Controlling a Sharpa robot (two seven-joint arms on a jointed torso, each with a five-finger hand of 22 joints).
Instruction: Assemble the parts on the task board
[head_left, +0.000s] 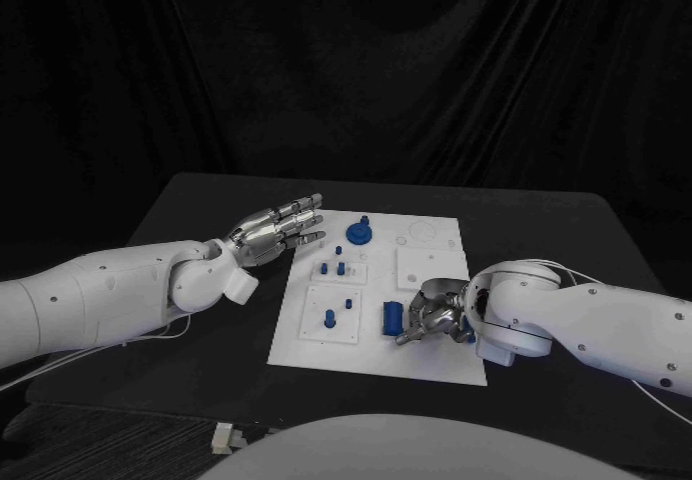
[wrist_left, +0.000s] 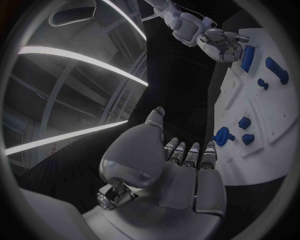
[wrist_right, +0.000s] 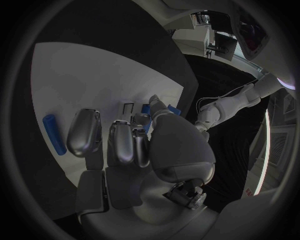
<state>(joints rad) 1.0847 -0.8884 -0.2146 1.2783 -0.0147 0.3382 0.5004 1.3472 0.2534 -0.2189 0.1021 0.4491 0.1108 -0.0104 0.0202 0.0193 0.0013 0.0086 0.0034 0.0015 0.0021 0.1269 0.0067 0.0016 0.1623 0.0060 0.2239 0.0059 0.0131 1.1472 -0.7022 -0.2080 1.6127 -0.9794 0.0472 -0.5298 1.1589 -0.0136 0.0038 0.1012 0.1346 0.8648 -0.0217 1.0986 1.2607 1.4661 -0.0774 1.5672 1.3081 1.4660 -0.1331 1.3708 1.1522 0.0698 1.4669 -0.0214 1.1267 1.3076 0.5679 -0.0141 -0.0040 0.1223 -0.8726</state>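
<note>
Black cloth hangs behind the black table (head_left: 216, 210), and the white task board (head_left: 433, 355) lies at its middle. On the board, a long blue cylinder (head_left: 392, 317) lies flat toward four o'clock of the board's centre, touching or just beside the fingertips of the right hand (head_left: 433, 318). That hand hovers low over the board's near right part with its fingers curled downward; whether it pinches anything cannot be told. A round blue knobbed part (head_left: 359, 234) stands near the board's far edge at about twelve o'clock, a few small blue pegs (head_left: 335, 268) stand just nearer than it, and one blue peg (head_left: 329, 320) stands at about eight o'clock. The left hand (head_left: 278, 228) floats off the board's far left corner, at about ten o'clock, fingers straight and slightly apart, holding nothing and touching nothing.
</note>
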